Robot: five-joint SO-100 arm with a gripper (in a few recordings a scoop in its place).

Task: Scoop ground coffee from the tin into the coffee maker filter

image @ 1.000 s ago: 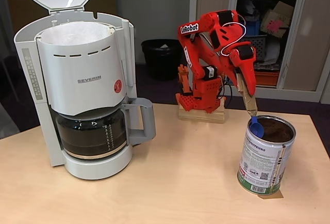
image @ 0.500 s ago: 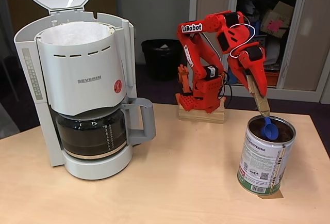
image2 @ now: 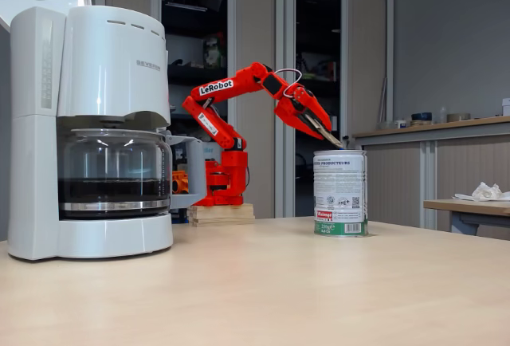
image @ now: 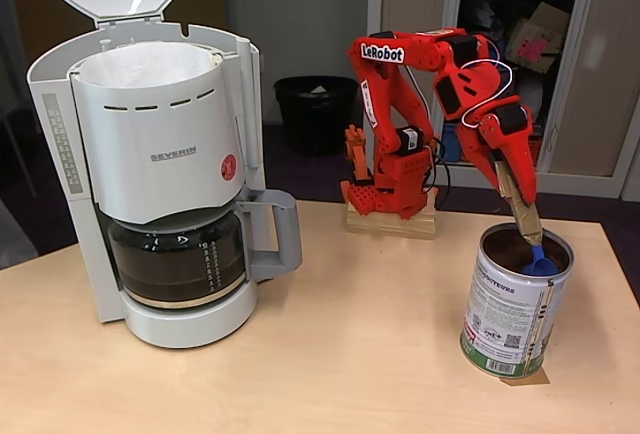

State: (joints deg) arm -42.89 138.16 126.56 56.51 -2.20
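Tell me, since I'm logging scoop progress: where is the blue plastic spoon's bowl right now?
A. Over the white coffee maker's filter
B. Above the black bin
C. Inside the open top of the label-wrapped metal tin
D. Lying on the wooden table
C: the blue plastic spoon sits within the shiny rim of the label-wrapped metal tin, its handle held by the red arm's pincer.
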